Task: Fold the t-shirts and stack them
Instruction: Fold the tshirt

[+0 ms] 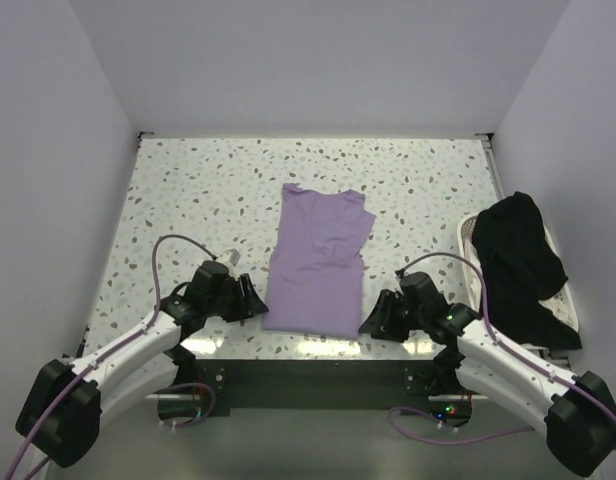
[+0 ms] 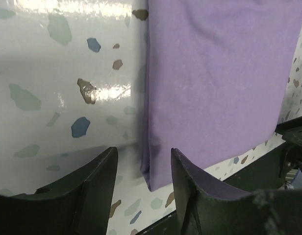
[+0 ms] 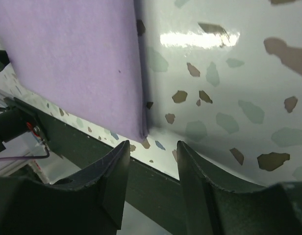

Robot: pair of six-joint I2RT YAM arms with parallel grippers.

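A pale lavender t-shirt (image 1: 318, 262) lies folded lengthwise on the speckled table, its near hem by the front edge. My left gripper (image 1: 256, 303) sits at the shirt's near left corner (image 2: 153, 183), jaws open, nothing between them. My right gripper (image 1: 371, 318) sits at the near right corner (image 3: 141, 132), also open and holding nothing. The lavender t-shirt (image 2: 219, 78) fills the upper right of the left wrist view and the lavender t-shirt (image 3: 72, 58) the upper left of the right wrist view. A black t-shirt (image 1: 518, 265) hangs crumpled over a basket at the right.
A white basket (image 1: 471, 232) stands at the table's right side under the black shirt. The table's front edge (image 1: 308, 350) runs just on the near side of both grippers. White walls close in the left, right and far sides.
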